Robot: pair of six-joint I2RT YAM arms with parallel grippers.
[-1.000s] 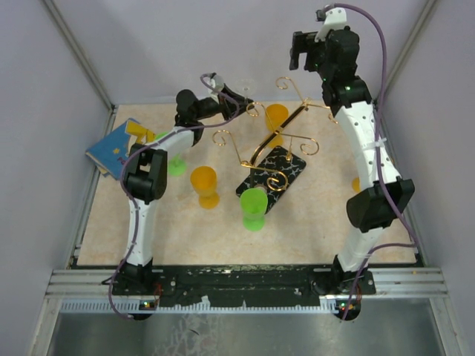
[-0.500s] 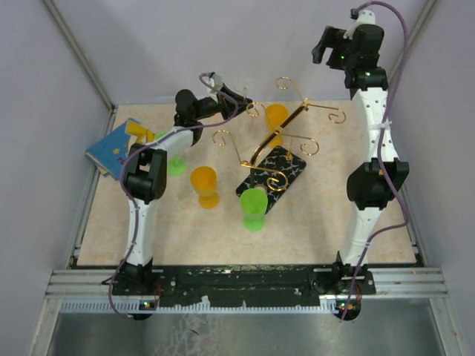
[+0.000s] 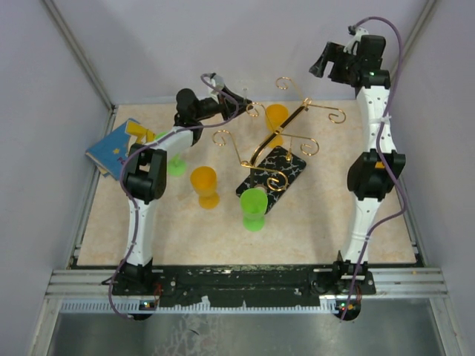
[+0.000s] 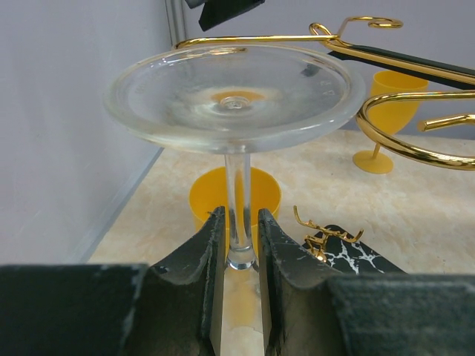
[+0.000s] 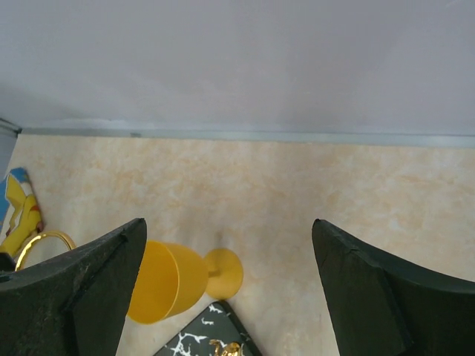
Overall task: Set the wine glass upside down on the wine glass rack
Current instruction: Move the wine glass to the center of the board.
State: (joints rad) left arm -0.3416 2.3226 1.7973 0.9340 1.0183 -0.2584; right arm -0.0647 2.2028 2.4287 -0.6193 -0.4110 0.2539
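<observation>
A clear wine glass [image 4: 234,93] is held upside down, its round foot on top, with its stem between the fingers of my left gripper [image 4: 240,215], which is shut on it. In the top view my left gripper [image 3: 225,101] holds the wine glass at the back of the table, just left of the wine glass rack [image 3: 286,130], whose gold scroll arms rise from a black marbled base [image 3: 273,172]. Gold rack arms [image 4: 404,70] lie to the glass's right at about foot height. My right gripper [image 3: 326,61] is open and empty, raised high at the back right.
Orange goblets [image 3: 204,184] [image 3: 276,116] and green goblets [image 3: 254,208] [image 3: 177,164] stand around the rack. A blue and yellow book [image 3: 113,148] lies at the left edge. The right wrist view shows an orange goblet [image 5: 178,278] and the rack base corner [image 5: 215,343].
My right arm has swung down and back to the right, away from the rack. My left gripper and the glass have stayed put.
</observation>
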